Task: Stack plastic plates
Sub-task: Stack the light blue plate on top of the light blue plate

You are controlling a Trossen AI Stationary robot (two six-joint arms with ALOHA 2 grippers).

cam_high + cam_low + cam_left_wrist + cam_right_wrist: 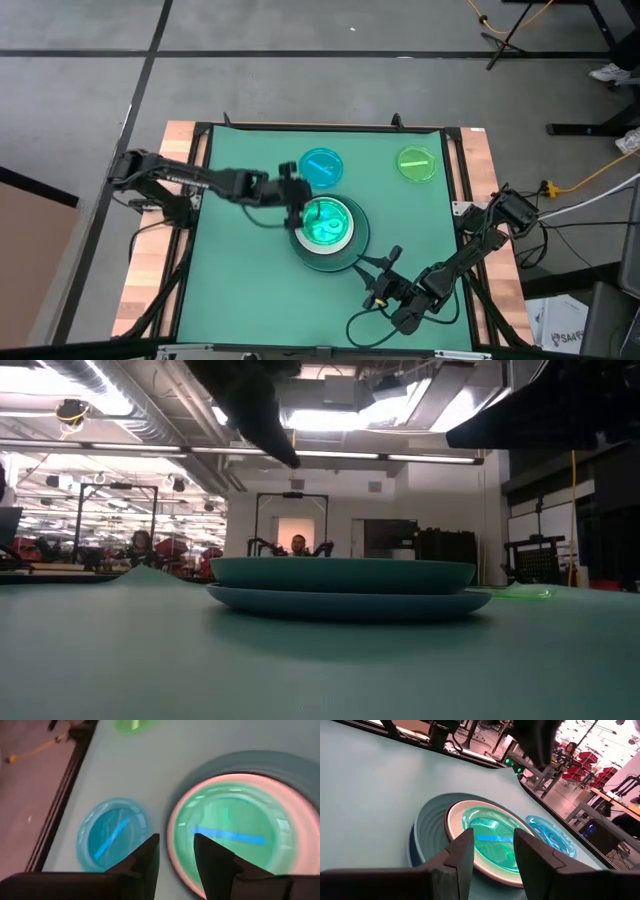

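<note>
A stack of round plastic plates sits in the middle of the green counter. From the side it shows two big plates: one pale blue plate at the bottom and one teal-green plate on top of it. The smaller plates inside the stack cannot be seen from there.

The view past the right arm shows more: one white round plate inside the big ones, and see-through bright green plastic on top. I cannot count the little plates in the stack.

Two small plates lie alone on the counter. One see-through cyan plate is just beside the stack. One bright green plate is well apart from it.

The left gripper hangs over the stack's edge, its fingers a little apart and holding nothing. The right gripper waits near the stack, its fingers apart and empty too.
</note>
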